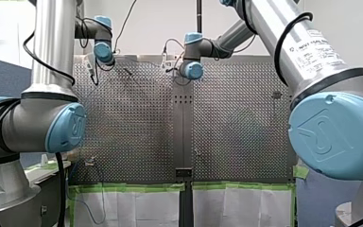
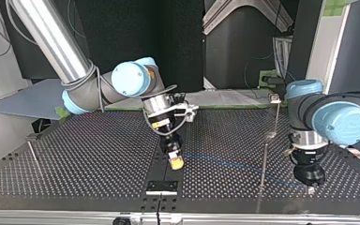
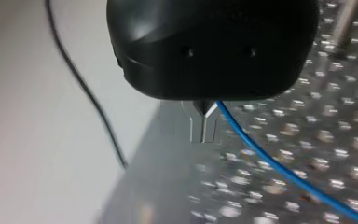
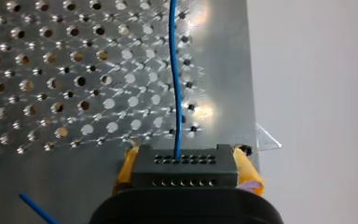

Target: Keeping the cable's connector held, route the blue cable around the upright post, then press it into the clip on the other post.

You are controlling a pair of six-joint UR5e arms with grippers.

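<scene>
Two end effectors hold one blue cable (image 2: 234,165) between them. My right end effector (image 4: 185,164) has its yellow pads (image 4: 249,170) closed on the sides of the black connector (image 4: 184,168). The connector's face, with two rows of small holes, points ahead, away from the wrist. The cable leaves a hole in the far row and runs straight on over the perforated counter (image 4: 51,70).

In the top view the connector sits at the middle, close to the counter's near edge. From there the cable's long axis slants right and nearer, low over the counter, to my left end effector (image 2: 310,187). That one is black. In its wrist view its metal fingers (image 3: 198,126) stand together with only a slit between them, gripping the cable, which comes out at their root and trails away across the holes.

One thin upright post (image 2: 264,164) crosses the cable's line in the top view; I cannot tell on which side the cable passes it. The farther post (image 2: 277,117) carries a small clip (image 2: 275,98) at its top, well apart from the cable.

Print on the label (image 1: 319,49) on my right arm is too small to read. The blue joint cap (image 1: 319,132) bears an embossed logo.
</scene>
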